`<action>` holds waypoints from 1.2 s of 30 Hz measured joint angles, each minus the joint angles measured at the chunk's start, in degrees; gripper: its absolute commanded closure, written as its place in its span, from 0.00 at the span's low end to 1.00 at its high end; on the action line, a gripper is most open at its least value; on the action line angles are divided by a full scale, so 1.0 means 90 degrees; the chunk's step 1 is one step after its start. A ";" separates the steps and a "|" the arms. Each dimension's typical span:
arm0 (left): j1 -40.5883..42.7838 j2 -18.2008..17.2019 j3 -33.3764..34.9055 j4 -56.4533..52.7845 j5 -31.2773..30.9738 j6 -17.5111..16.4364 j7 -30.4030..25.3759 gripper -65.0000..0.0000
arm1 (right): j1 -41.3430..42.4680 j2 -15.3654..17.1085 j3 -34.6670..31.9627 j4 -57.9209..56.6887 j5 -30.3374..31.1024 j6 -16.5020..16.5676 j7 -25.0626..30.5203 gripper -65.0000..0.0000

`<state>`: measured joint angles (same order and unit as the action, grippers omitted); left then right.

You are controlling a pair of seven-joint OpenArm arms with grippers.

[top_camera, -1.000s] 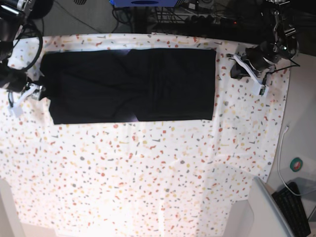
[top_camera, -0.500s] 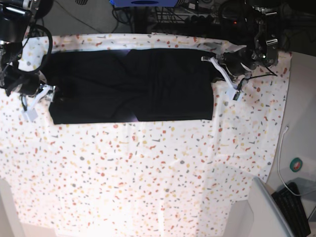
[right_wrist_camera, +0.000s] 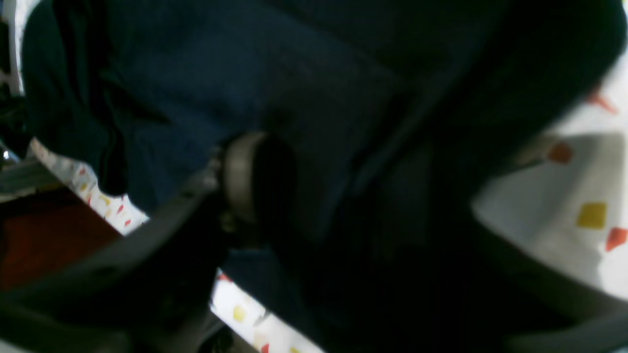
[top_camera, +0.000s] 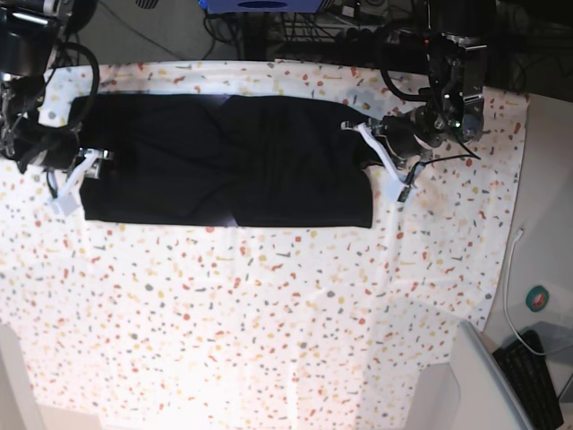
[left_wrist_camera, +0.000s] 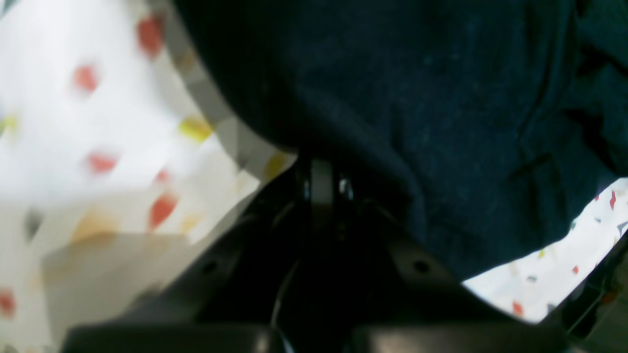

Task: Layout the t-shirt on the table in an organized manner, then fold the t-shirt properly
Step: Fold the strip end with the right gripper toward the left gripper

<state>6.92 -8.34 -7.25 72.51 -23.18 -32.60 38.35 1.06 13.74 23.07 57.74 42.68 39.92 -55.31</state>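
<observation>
The black t-shirt (top_camera: pixel 224 161) lies as a long flat rectangle across the far part of the speckled white table (top_camera: pixel 269 313). My left gripper (top_camera: pixel 369 157) is at the shirt's right short edge. In the left wrist view the dark cloth (left_wrist_camera: pixel 441 122) drapes over the gripper (left_wrist_camera: pixel 321 166), which looks shut on it. My right gripper (top_camera: pixel 85 172) is at the shirt's left short edge. In the right wrist view cloth (right_wrist_camera: pixel 196 73) wraps around the gripper (right_wrist_camera: pixel 274 186), which is still partly open, closing on it. The print patch is hidden.
The table's back edge runs just behind the shirt, with dark equipment and cables (top_camera: pixel 295 27) beyond it. Off the right edge are a white cable (top_camera: pixel 508 287), a round green tag (top_camera: pixel 539 298), a grey tray corner (top_camera: pixel 483 385) and a keyboard (top_camera: pixel 537 381).
Both grippers have moved inward onto the shirt's short edges. The shirt's right edge has shifted left with the left gripper, and the top edge has wrinkled near the middle.
</observation>
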 measured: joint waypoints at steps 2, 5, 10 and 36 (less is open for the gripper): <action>-0.0027 0.0068 0.0024 -0.0002 0.0005 0.0002 0.0002 1.00 | 0.0019 -0.0024 0.0002 -0.0005 -0.0078 -0.0005 -0.0017 0.82; -0.0087 0.0053 0.0024 -0.0017 0.0005 -0.0002 0.0078 1.00 | 0.0112 -0.0019 0.0002 -0.0015 -0.0083 -0.0027 -0.0058 1.00; -0.0109 0.0061 0.0024 -0.0019 0.0027 -0.0002 0.0095 1.00 | 0.0352 0.0022 0.0002 0.0070 -0.0029 -0.0702 -0.0053 1.00; -0.0461 0.0240 0.0789 -0.0432 -0.0075 -0.0005 -0.0002 1.00 | -0.0228 -0.0741 -0.3038 0.4291 -0.0061 -0.4388 -0.0665 1.00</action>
<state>2.76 -6.17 -0.14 68.62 -23.86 -32.64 38.33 -0.99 7.07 -4.27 96.36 42.13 0.43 -61.30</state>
